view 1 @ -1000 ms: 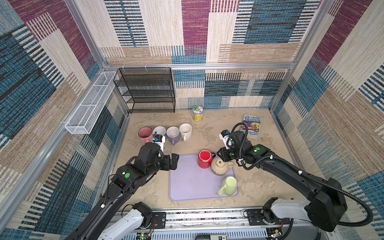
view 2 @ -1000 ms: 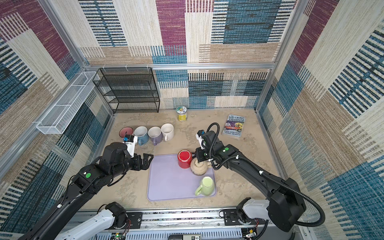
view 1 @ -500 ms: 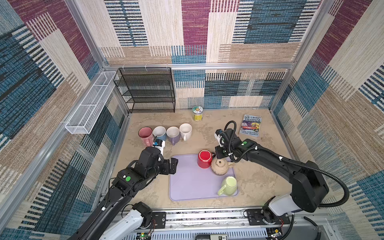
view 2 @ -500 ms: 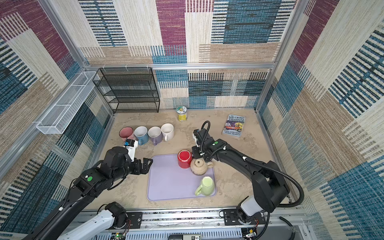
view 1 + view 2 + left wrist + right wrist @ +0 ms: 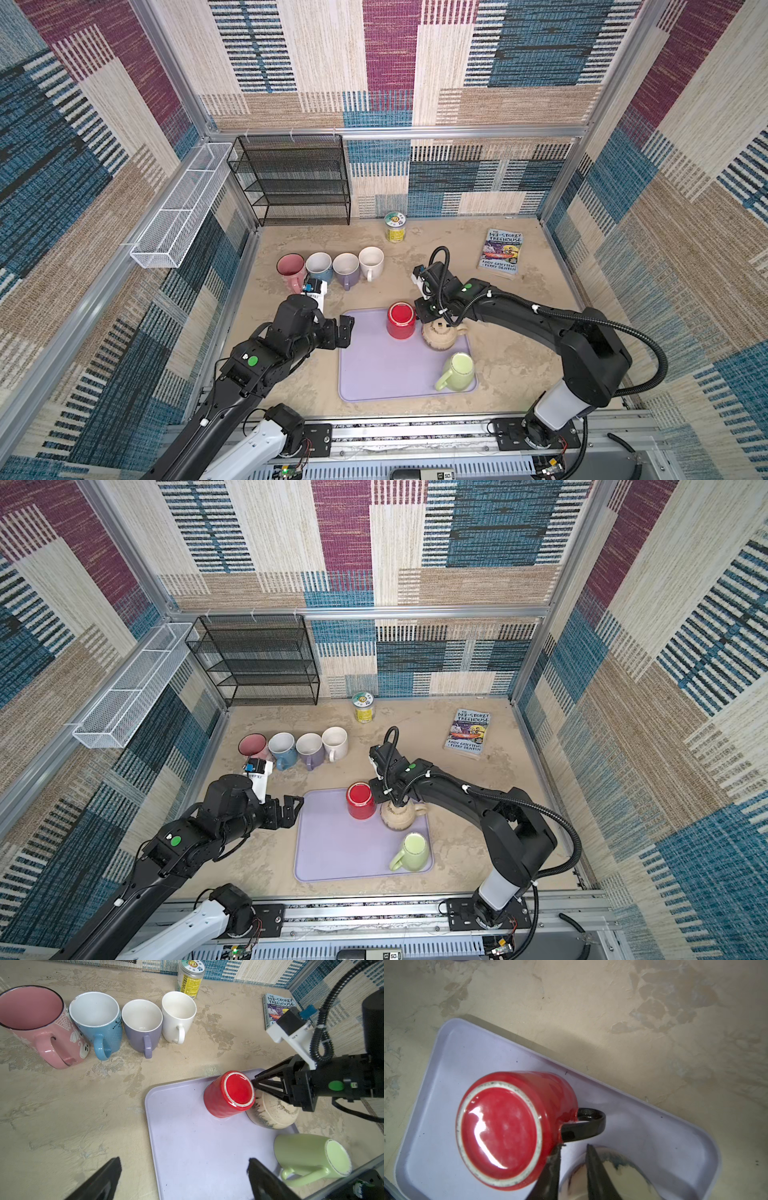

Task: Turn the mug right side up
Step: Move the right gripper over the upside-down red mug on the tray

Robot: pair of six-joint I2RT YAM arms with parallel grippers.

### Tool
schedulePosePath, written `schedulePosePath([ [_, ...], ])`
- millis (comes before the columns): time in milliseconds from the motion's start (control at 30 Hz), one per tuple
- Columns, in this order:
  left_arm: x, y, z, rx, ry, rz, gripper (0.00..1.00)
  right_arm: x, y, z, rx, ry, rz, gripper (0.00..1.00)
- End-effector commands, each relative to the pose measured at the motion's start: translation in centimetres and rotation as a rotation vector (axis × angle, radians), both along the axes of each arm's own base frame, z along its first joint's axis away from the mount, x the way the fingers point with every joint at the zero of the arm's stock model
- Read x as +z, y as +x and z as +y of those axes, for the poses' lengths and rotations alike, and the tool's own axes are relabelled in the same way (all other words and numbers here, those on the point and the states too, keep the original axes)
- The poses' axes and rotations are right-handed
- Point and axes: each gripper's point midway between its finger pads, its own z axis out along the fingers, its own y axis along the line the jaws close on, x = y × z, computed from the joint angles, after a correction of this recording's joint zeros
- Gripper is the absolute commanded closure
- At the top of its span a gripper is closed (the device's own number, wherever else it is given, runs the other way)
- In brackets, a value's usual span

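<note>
We look down on a sandy table (image 5: 519, 361) with a black wire rack (image 5: 299, 183) standing against its back wall and a white wire basket (image 5: 178, 208) hung on the left wall. Near the front edge lies a lavender tray (image 5: 374, 374), and a book (image 5: 503, 250) lies flat at the back right. Behind the tray, four mugs stand upright in a row, mouths up and each touching or just beside the next: a pink mug (image 5: 41, 1028), a blue mug (image 5: 97, 1022), a purple mug (image 5: 143, 1026) and a white mug (image 5: 178, 1016). On the tray we see the red mug (image 5: 401, 320) upside down at the far edge, base up, with its black handle (image 5: 583, 1126) turned toward a beige mug (image 5: 272, 1113), also inverted, just beside it. A green mug (image 5: 457, 370) sits at the tray's near right corner with its base showing. A small jar (image 5: 394, 226) stands by the back wall. The left gripper (image 5: 343, 330) hangs at the tray's left edge with its jaws spread wide and nothing between them. The right gripper (image 5: 573, 1147) sits between the red and beige mugs beside the handle, its jaws parted by a narrow gap and pinching nothing, one finger against the red mug's side.
</note>
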Motion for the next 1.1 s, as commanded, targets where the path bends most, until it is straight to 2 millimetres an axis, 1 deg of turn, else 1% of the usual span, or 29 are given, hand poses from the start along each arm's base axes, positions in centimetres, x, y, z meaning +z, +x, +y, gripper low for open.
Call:
schedulePosePath([
  [0, 0.2, 0.2, 0.0, -0.01, 0.011, -0.023, 0.0, 0.2, 0.0, 1.2, 0.013, 0.01, -0.014, 0.58],
  [200, 0.2, 0.2, 0.1, -0.007, 0.011, -0.025, 0.0, -0.2, -0.9, 2.5, 0.041, 0.003, -0.007, 0.44],
  [300, 0.2, 0.2, 0.2, -0.004, 0.011, -0.024, 0.0, 0.0, -1.4, 3.1, 0.067, 0.011, -0.008, 0.37],
  [367, 0.2, 0.2, 0.2, -0.003, 0.012, -0.023, 0.0, 0.2, -1.7, 3.5, 0.094, 0.022, -0.009, 0.34],
  [467, 0.2, 0.3, 0.2, 0.0, 0.013, -0.024, 0.0, 0.3, -2.3, 4.0, 0.142, 0.04, -0.006, 0.34],
  [667, 0.1, 0.3, 0.3, 0.002, 0.015, -0.021, 0.0, -1.0, -3.5, 4.1, 0.196, 0.012, 0.018, 0.38],
  [800, 0.0, 0.3, 0.3, 0.004, 0.016, -0.019, 0.0, -1.1, -4.3, 4.5, 0.243, 0.013, 0.011, 0.4],
  [933, -0.1, 0.4, 0.3, 0.004, 0.016, -0.014, 0.0, -0.8, -4.7, 4.8, 0.288, 0.012, -0.02, 0.37],
  [1067, -0.2, 0.5, 0.2, 0.004, 0.018, -0.009, 0.0, -0.3, -4.6, 4.9, 0.322, 0.015, -0.057, 0.34],
])
